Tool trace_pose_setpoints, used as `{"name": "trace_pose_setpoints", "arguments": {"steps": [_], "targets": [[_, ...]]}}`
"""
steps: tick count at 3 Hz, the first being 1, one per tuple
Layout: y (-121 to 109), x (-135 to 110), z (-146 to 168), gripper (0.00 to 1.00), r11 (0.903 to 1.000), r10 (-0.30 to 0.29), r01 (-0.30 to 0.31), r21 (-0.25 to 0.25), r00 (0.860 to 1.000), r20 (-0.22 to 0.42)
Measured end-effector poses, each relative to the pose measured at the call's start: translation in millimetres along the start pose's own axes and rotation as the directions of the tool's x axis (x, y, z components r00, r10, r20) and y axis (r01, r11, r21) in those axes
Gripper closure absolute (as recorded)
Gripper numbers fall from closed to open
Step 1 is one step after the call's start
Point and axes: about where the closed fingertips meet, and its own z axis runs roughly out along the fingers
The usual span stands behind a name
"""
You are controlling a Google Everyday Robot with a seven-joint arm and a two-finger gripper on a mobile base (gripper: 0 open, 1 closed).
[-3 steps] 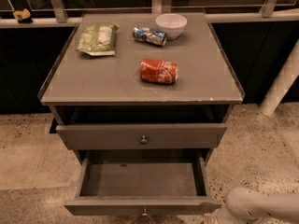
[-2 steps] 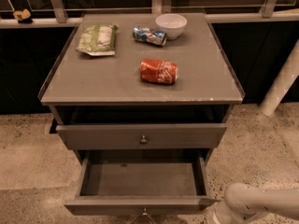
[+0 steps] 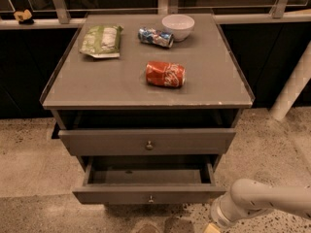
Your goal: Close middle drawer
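middle drawer (image 3: 146, 194) open | end effector (image 3: 213, 226) just beside its right front corner — grip cannot tell | red can (image 3: 165, 74), bowl (image 3: 178, 26) on tabletop (image 3: 97, 86)

The only mark that can be made out is the white Coca-Cola script on the red can (image 3: 165, 74) at centre frame, the blue can (image 3: 155, 37) and green bag (image 3: 101, 41) in the upper part of the frame carrying print that cannot be read, with the gripper (image 3: 212, 228) at the bottom edge, lower right.

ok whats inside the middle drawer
The middle drawer shows only its bare grey floor; nothing lies on the visible part. Its back is covered by the drawer above. The gripper sits low beside its right front corner, at the picture's bottom edge.
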Motion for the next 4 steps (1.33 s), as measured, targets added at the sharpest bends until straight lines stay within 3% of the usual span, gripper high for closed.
{"name": "trace_pose_setpoints", "arguments": {"steps": [2, 3, 4], "targets": [[-12.9, -10.2, 13.6, 0.00, 1.0000, 0.000, -0.001, 0.008, 1.000, 0.013], [-25.0, -23.5, 22.2, 0.00, 0.9998, 0.004, -0.004, 0.019, 0.999, 0.033], [-50.9, -50.7, 26.0, 0.00, 0.9980, 0.011, -0.016, 0.061, 0.997, 0.080]]}}
